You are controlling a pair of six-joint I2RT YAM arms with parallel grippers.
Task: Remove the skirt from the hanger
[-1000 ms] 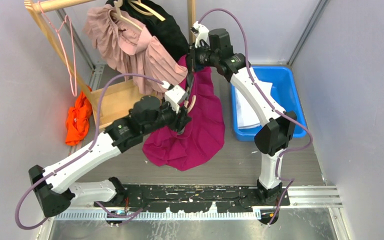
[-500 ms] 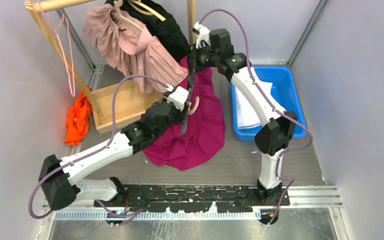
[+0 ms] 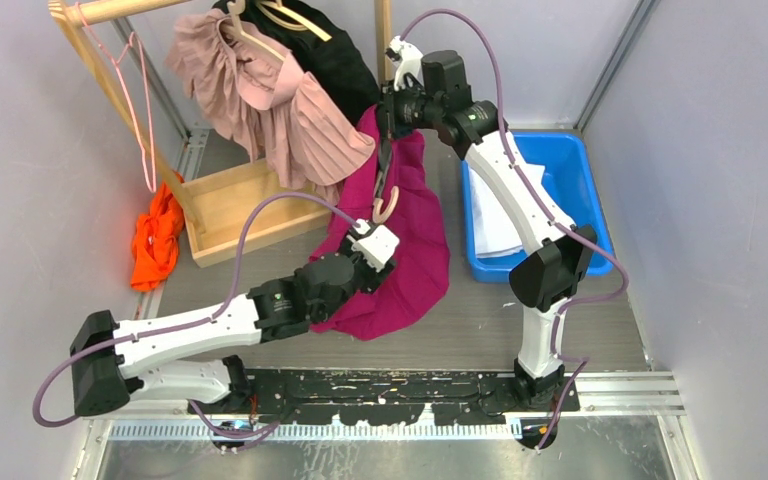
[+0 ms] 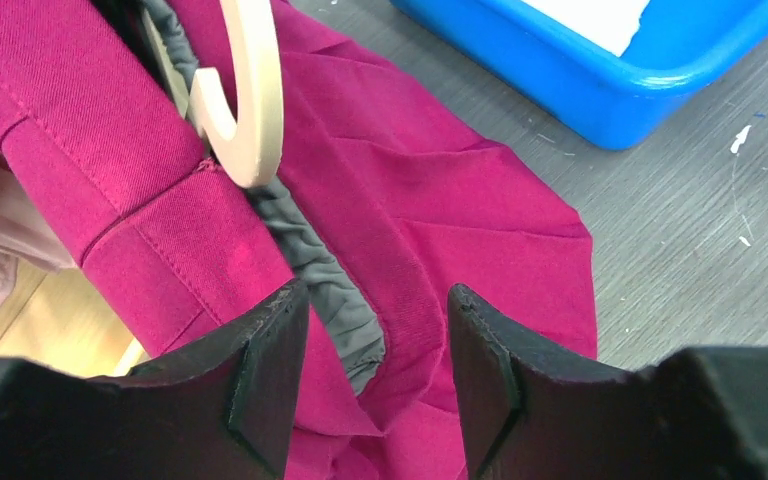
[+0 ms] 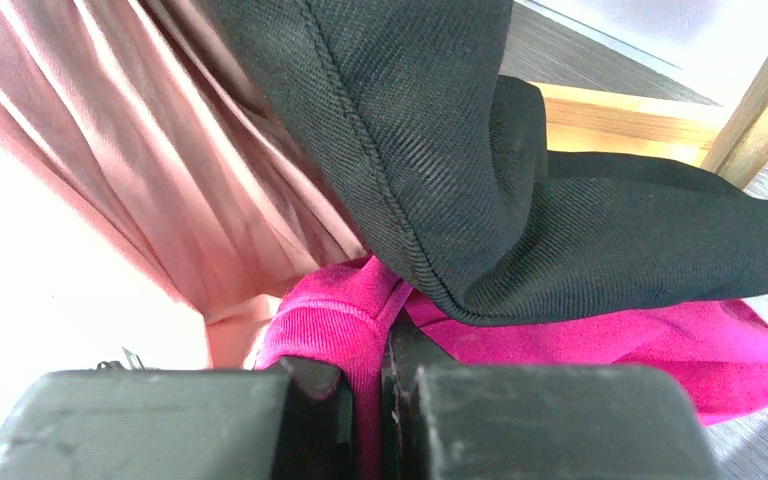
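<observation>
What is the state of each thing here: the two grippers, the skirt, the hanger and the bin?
magenta skirt, top held up, lower part on the table
left gripper, open, holding nothing
right gripper, shut on the magenta skirt
wooden hanger, one end bare at the skirt's waistband
blue bin, upright, something white inside

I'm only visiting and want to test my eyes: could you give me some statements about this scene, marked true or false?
1. The left gripper is open. True.
2. The right gripper is pinching the magenta skirt. True.
3. The blue bin sits on the robot's left. False: it is on the robot's right.
4. The orange cloth is inside the blue bin. False: it lies crumpled beside the wooden rack.
</observation>
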